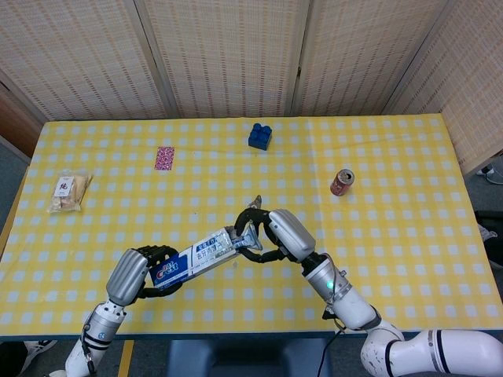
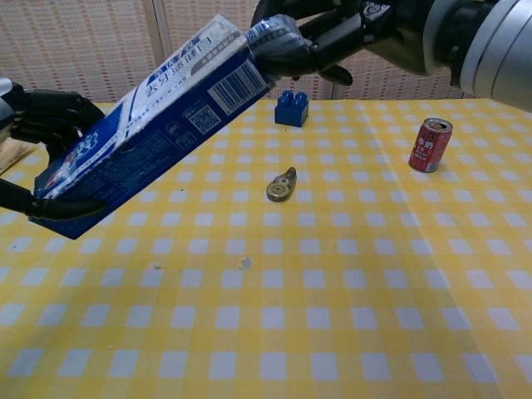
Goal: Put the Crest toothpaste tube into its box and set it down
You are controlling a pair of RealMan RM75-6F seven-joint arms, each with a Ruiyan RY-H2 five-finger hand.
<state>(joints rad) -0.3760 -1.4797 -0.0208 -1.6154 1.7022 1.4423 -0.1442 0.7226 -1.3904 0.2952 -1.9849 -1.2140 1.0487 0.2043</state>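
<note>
Overhead, left robot hand (image 1: 145, 267) gripping the lower end of the Crest box (image 1: 192, 258), held slanted above the yellow checked bench (image 1: 393, 157). Right robot hand (image 1: 267, 236) closed around the toothpaste tube (image 1: 245, 232) at the box mouth, only the tail end showing, the rest apparently inside. Red can (image 1: 342, 181), blue brick (image 1: 260, 135) and a small tape dispenser (image 1: 252, 209) well apart.

From the chest, left robot hand (image 2: 41, 137) wrapped on the box (image 2: 150, 133) base, right robot hand (image 2: 332, 37) pinching the tube (image 2: 278, 37) at the raised opening. Likely risks: tail jamming on the mouth edge, crushing the carton; box twisting loose under an off-axis push.
</note>
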